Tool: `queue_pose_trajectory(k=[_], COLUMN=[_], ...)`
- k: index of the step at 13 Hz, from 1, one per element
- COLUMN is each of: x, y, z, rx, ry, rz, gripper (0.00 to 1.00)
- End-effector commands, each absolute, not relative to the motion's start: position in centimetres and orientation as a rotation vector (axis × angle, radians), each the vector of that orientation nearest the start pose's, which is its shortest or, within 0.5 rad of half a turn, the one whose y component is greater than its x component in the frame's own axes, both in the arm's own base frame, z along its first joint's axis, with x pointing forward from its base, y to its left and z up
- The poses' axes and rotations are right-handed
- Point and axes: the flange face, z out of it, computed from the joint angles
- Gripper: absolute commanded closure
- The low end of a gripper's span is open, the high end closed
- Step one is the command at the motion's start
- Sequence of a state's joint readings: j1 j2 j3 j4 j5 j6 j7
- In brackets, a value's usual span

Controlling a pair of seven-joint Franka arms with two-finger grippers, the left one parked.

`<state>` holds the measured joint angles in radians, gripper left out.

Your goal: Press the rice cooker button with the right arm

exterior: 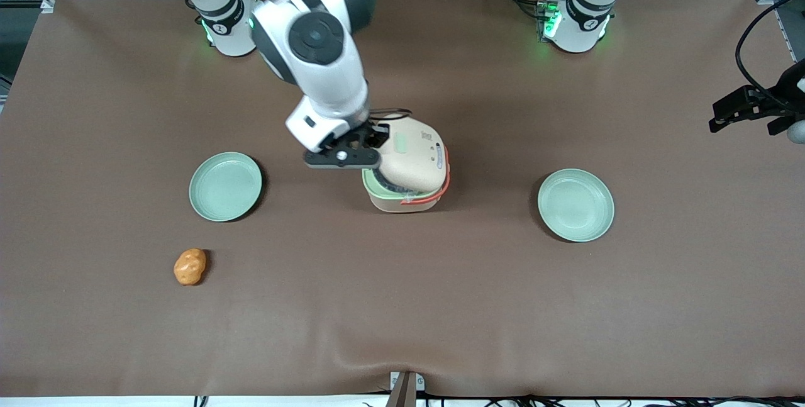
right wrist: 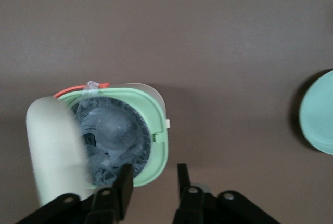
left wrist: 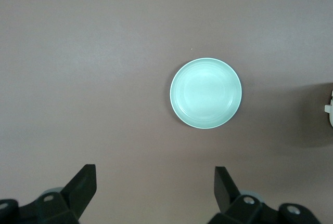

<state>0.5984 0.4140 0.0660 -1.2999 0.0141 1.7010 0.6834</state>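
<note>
Right, we start at the gripper point(exterior: 371, 141), which hangs over the rice cooker point(exterior: 405, 171) at the edge of its raised lid point(exterior: 412, 155), on the side toward the working arm's end of the table. From the wrist camera we see its two black fingers point(right wrist: 125, 182) standing a narrow way apart with bare brown table between them, nothing held, and the cooker's mint-green rim point(right wrist: 156, 130) just beside one of them. We see the cream lid tilted up off the body, so the silvery inner pot point(right wrist: 112, 135) shows under it. On top of the lid sits the button point(exterior: 400, 143), a pale mint pad just beside the gripper; whether a fingertip touches it we cannot tell. The coral-orange handle point(exterior: 434, 193) loops round the cooker on the side nearer the front camera. The right arm point(exterior: 321, 48) reaches down to the cooker from its base, farther from the front camera. One mint-green plate point(exterior: 225, 186) lies well apart from the cooker toward the working arm's end, another plate point(exterior: 575, 204) well apart toward the parked arm's end. A small orange lumpy object point(exterior: 190, 267) rests nearer the front camera than the cooker, toward the working arm's end.
</note>
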Motion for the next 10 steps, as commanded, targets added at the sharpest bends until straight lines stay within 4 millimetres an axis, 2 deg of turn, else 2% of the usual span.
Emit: queue_pose_trajectory(k=[1,3,7,10], x=[54.1,53.6,52.5,52.5], y=[38.4,36.0,30.9,25.8], z=[55.7,59.3,63.7,65.8], rx=[-3.120,-3.103,-3.136,-3.156], ry=[-0.028,-0.004,-0.047,0.003], rz=[0.045,0.002,0.021,0.071], gripper=[0.21,0.00,0.00,0.00])
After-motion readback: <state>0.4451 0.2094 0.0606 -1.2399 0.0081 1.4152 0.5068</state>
